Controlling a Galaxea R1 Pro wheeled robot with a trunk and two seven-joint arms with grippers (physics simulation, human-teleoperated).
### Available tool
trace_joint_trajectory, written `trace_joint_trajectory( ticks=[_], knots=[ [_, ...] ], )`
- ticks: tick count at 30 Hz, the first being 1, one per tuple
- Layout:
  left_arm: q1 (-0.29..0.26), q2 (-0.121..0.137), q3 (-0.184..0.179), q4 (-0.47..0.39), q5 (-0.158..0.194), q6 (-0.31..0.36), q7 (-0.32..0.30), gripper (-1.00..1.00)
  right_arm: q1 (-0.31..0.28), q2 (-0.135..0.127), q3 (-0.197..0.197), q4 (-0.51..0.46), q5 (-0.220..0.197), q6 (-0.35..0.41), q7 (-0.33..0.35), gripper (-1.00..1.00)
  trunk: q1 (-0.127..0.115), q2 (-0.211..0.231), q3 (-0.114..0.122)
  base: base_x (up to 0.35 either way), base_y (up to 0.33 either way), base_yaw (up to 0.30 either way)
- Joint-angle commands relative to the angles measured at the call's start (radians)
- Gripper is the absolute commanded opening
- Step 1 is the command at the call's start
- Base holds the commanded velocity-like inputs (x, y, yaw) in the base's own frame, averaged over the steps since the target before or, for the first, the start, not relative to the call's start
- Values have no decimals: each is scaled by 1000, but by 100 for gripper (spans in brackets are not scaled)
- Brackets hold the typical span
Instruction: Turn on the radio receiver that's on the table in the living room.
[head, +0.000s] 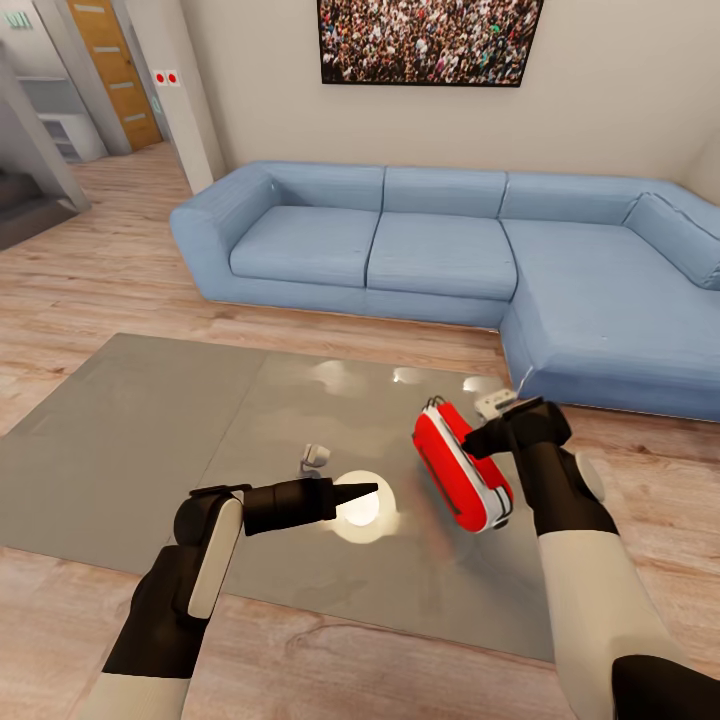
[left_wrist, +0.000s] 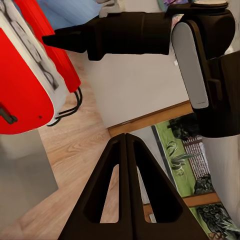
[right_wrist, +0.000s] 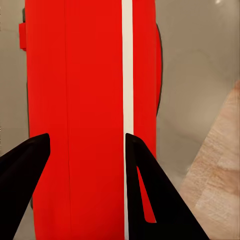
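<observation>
From your head camera, the big blue corner sofa (head: 450, 250) wraps the far side of the light wood floor (head: 110, 270), with a framed crowd photo (head: 430, 40) on the wall above it. Nearer you lies the low glossy grey-taupe table (head: 150, 430), its two panels mirroring a bright round lamp glare. Your right gripper (head: 478, 445) holds the small red rounded radio receiver (head: 458, 465) tilted over the table's right part, near its edge. Your right wrist camera adds what the head view hides: the two dark fingers (right_wrist: 150, 200) straddle the radio's (right_wrist: 80, 120) red body and white band, clamped on either side. Your left gripper (head: 365, 491) hangs over the table just beside the radio; the left wrist camera shows its fingers (left_wrist: 150, 200) pressed together, clenched on nothing, with the radio's (left_wrist: 20, 85) thin dark wire handle in sight.
</observation>
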Motion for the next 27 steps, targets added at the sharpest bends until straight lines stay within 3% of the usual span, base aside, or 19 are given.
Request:
trace_joint_trajectory(
  ticks=[1, 9, 15, 20, 27],
  knots=[
    [0, 0, 0, 0, 0, 0, 0, -100, 0, 0, 0, 4, -5, -2, -5, -100, 0, 0, 0, 0, 0, 0],
    [0, 0, 0, 0, 0, 0, 0, -100, 0, 3, 0, 42, -11, -5, -16, -100, 0, 0, 0, 0, 0, 0],
    [0, 0, 0, 0, 0, 0, 0, -100, 0, 11, 0, 90, -18, -66, -61, -100, 0, 0, 0, 0, 0, 0],
    [0, 0, 0, 0, 1, 0, 0, -100, 0, 9, 0, 97, -44, -76, -71, -100, 0, 0, 0, 0, 0, 0],
    [0, 0, 0, 0, 0, 0, 0, -100, 0, 9, 0, 98, -51, -77, -74, -100, 0, 0, 0, 0, 0, 0]
  ],
)
